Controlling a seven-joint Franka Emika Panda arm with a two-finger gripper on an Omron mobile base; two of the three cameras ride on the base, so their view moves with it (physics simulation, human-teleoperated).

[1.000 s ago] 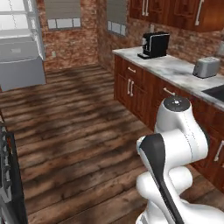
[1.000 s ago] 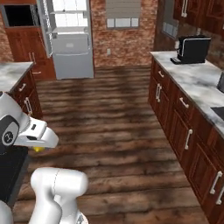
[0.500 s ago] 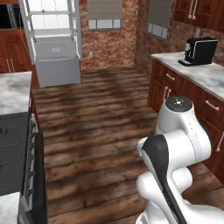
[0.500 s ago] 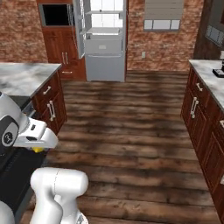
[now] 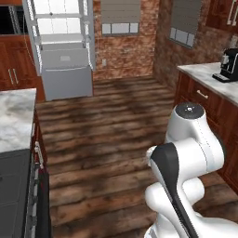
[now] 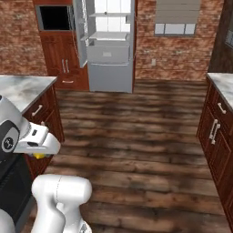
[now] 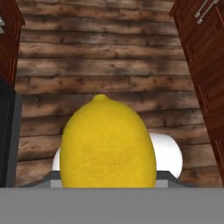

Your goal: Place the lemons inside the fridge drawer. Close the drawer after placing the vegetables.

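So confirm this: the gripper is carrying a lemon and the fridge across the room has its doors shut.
Not quite. The gripper does carry the lemon, but the fridge across the room stands open, its shelves and the fridge drawer exposed. The right base view shows it.

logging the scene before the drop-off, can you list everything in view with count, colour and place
lemon: 1, bright yellow, held in the gripper, above the floor
fridge: 1, light grey, open, far wall
fridge drawer: 1, light grey, pulled out inside the fridge
coffee machine: 1, black, right counter
counters: 2, pale marble on dark red-brown cabinets, either side
windows: 2, grey blinds, brick walls
floor: dark wood planks
arm: 1, white with dark joints
gripper: 1, shut on lemon
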